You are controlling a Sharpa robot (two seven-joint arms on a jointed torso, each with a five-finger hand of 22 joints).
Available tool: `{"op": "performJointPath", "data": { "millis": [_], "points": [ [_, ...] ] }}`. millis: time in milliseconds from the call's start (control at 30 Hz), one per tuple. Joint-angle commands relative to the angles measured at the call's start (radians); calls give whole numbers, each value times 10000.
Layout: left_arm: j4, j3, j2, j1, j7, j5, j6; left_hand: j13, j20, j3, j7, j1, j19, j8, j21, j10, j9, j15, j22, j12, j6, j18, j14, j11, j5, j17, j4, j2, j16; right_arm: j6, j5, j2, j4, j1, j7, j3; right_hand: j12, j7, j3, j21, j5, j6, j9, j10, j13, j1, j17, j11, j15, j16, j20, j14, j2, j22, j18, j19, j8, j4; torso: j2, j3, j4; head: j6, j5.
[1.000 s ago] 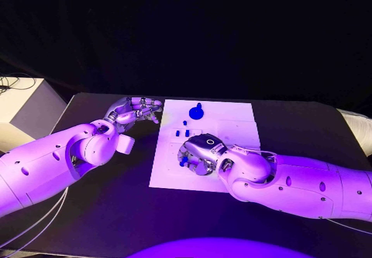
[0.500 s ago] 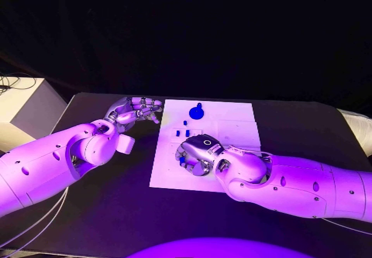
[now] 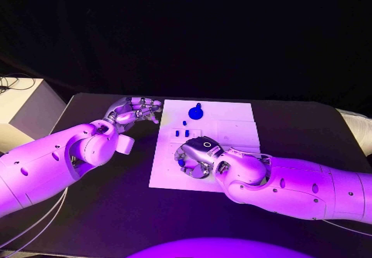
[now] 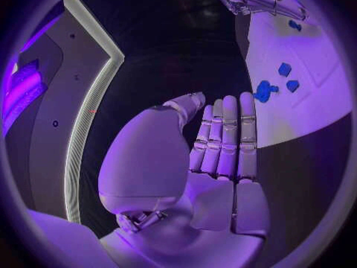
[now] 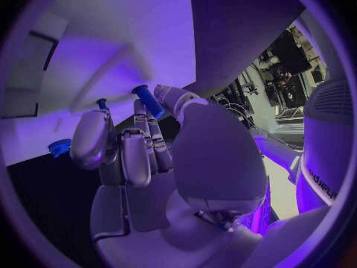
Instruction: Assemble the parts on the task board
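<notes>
The white task board lies mid-table. A round blue part sits near its far edge, and small blue pieces stand a little nearer on it. My right hand hovers low over the board's near left area. It pinches a blue peg between thumb and fingers, peg tip close to the white surface. My left hand stays off the board beside its far left corner and holds nothing, its fingers straight and side by side. The round part and small pieces lie beyond them.
A white box stands at the table's left edge. Cables run along the near left. Bare black table stretches to the right of the board.
My right hand has shifted slightly toward the board's near edge, still with the peg. The left hand has not moved.
</notes>
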Motion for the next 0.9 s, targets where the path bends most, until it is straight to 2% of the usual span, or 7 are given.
{"op": "performJointPath", "data": {
  "millis": [33,167,200,367,467,500,900],
  "points": [
    [28,8,3,4,38,45,85,-15,11,19,21,23,76,-19,-34,-49,-15,5,13,-9,-32,114,62,16,63,-12,48,87,-40,132,-25,-14,29,-45,0,-33,9,16,-241,-343,70,-148,-5,-285,-37,35,-171,41,73,-112,68,230,74,206,39,-80,-80,-10,8,-2,3,12,-10],
    [33,8,1,4,34,41,84,-17,9,29,20,39,77,-18,-34,-50,-16,2,15,-7,-29,116,63,14,65,-12,44,101,-45,-22,-26,-35,33,-47,-37,-33,157,12,-1215,-1695,70,-739,-129,-1083,-141,367,-872,165,168,-502,151,-10,300,-412,235,-367,-399,118,6,2,7,27,-22],
    [34,8,0,4,34,39,85,-17,9,29,20,39,77,-18,-34,-50,-16,2,15,-7,-29,116,63,14,65,-12,44,101,-45,-51,-26,-39,32,-47,-48,-33,286,-153,-1825,-2091,72,-1014,-194,-1404,-168,629,-1015,208,196,-593,184,-39,453,-627,288,-405,-557,239,6,2,7,27,-22],
    [35,8,-4,4,31,33,83,-17,9,29,20,39,77,-18,-34,-50,-16,2,15,-7,-29,116,63,14,65,-12,44,101,-45,-137,-28,-57,11,-48,-99,-33,831,-138,-3392,-2917,111,-1276,-317,-2263,-165,1684,-1385,313,278,-813,254,-118,691,-1131,379,-408,-716,1274,7,1,5,47,-40],
    [36,7,-8,4,29,32,85,-17,9,29,20,39,77,-18,-34,-50,-16,2,15,-7,-29,116,63,14,65,-12,44,101,-45,-180,-29,-71,0,-48,-122,-33,831,-138,-3392,-2917,111,-1276,-317,-2263,-165,1684,-1385,313,278,-813,254,-118,691,-1131,379,-408,-716,1274,8,0,7,51,-46],
    [37,7,-10,4,28,32,85,-17,9,29,20,39,77,-18,-34,-50,-16,2,15,-7,-29,116,63,14,65,-12,44,101,-45,-214,-29,-78,1,-48,-126,-33,1037,-107,-3562,-2978,117,-1271,-338,-2395,-164,1952,-1414,316,276,-823,251,-117,658,-1186,380,-370,-711,1673,7,0,11,53,-51],
    [19,7,-8,3,23,31,95,-17,9,29,20,39,77,-18,-34,-50,-16,2,15,-7,-29,116,63,14,65,-12,44,101,-45,-1081,468,-457,304,-5,99,11,1211,-193,-3963,-2977,125,-1457,-399,-2678,-178,1966,-1388,347,298,-801,262,-86,526,-1216,366,-308,-783,1895,-9,1,-3,123,-126]
  ]
}}
